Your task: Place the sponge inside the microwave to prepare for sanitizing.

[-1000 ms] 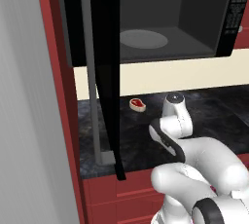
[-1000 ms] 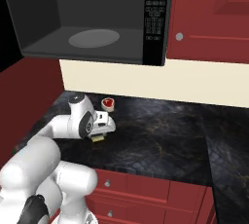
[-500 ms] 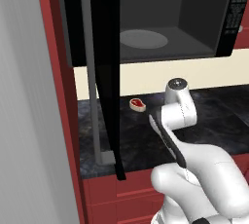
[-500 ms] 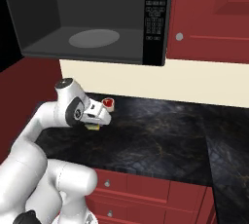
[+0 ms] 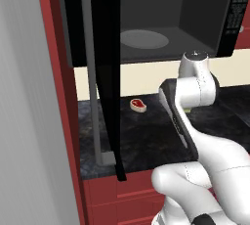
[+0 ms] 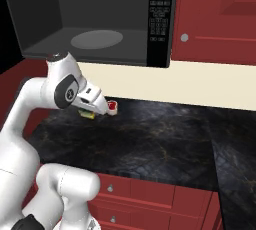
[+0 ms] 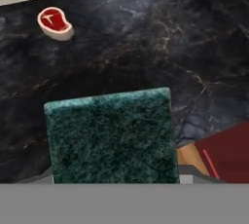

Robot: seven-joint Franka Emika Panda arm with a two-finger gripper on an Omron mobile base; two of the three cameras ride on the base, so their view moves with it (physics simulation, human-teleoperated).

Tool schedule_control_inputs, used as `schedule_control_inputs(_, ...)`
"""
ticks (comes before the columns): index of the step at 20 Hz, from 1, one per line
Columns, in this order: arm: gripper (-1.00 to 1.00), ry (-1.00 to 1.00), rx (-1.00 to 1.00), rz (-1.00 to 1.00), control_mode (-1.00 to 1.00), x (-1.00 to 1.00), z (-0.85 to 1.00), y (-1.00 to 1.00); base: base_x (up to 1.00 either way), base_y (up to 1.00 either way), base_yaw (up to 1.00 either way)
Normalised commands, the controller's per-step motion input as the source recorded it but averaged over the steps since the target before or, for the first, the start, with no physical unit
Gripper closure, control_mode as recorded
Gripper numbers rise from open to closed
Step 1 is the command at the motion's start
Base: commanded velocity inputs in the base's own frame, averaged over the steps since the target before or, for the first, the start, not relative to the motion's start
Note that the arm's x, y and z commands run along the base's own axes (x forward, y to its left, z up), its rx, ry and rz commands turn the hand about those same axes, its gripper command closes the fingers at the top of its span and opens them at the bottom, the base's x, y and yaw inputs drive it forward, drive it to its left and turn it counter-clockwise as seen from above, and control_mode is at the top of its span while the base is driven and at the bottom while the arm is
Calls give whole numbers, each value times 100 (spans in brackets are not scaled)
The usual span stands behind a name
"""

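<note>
The sponge point(image 7: 111, 138) sits at the gripper point(image 6: 95, 108), green face toward the hand camera, raised clear of the dark counter point(image 6: 150, 139). In the right base view its yellow body point(image 6: 88, 115) shows under the hand, at 5 o'clock from the wrist joint. The finger tips are hidden behind the sponge, so the jaws appear closed on it, but the contact itself cannot be seen.

The microwave point(image 6: 100, 19) stands open above the counter. Its cavity mouth lies at 12 o'clock from the hand, with the turntable point(image 6: 96, 39) bare. The door point(image 5: 110, 72) swings out at the left; its edge and grey handle point(image 5: 93, 72) stand at 9 o'clock from the arm, with open room between.

The steak-shaped piece point(image 7: 55, 22) lies on the counter at 11 o'clock from the sponge, well apart. In the right base view the hand partly covers it.
</note>
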Motion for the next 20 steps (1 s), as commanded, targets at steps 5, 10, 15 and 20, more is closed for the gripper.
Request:
schedule_control_inputs(5, 100, -17, 1, 0, -100, -64, 100, 0, 0, 0, 0)
schedule_control_inputs(10, 100, -20, 0, 1, -100, -76, 95, 0, 0, 0, 0)
schedule_control_inputs(15, 100, -18, 0, 0, -100, -44, 97, 0, 0, 0, 0)
schedule_control_inputs(20, 100, -14, 0, 3, -100, -2, 100, 7, 0, 0, 0)
